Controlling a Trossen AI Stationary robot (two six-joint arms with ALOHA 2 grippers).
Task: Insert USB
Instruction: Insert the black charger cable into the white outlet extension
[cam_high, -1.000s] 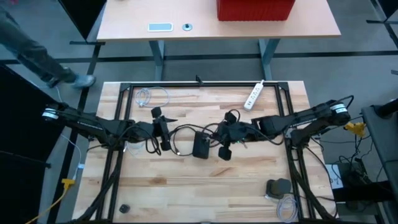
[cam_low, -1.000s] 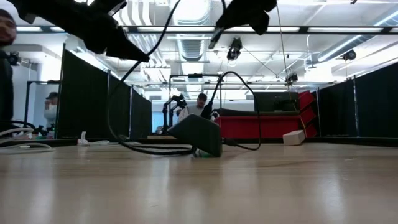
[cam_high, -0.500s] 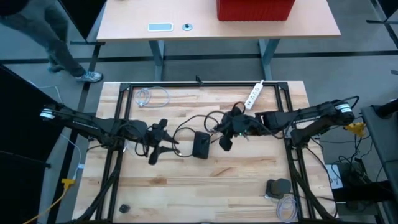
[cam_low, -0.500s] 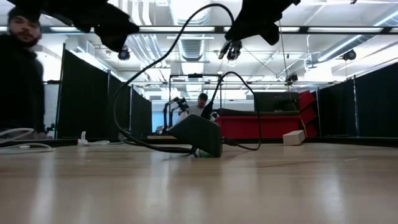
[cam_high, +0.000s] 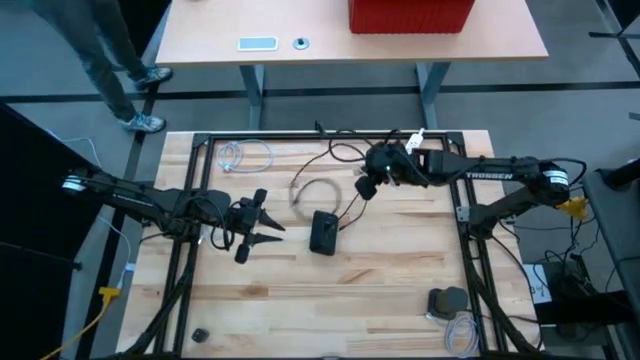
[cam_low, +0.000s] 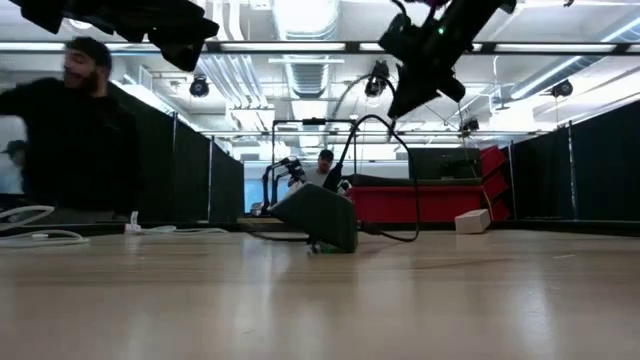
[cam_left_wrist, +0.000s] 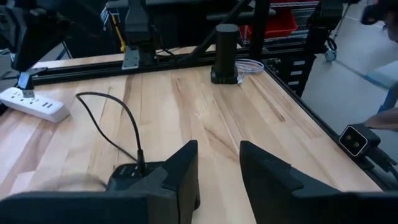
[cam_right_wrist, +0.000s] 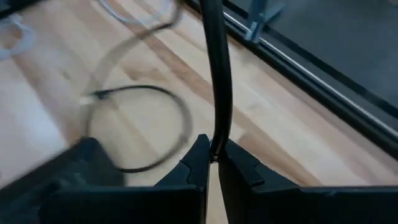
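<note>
1. High view: the right gripper (cam_high: 368, 186) is raised near the far edge of the pale, straight-grained wooden table (cam_high: 400, 290), close to the white power strip (cam_high: 410, 150).
2. Its dark fingers are pinched together on a thin, round black cable (cam_right_wrist: 217, 74), which runs up from between the tips in the right wrist view.
3. The cable loops down to a boxy black adapter (cam_high: 323, 232) lying at mid-table.
4. The left gripper (cam_high: 270, 228) hovers left of the adapter, its two wedge-shaped fingers (cam_left_wrist: 180, 171) parted with nothing between them.
5. A stubby black cylinder (cam_left_wrist: 225, 55) stands by the metal frame rail.
</note>
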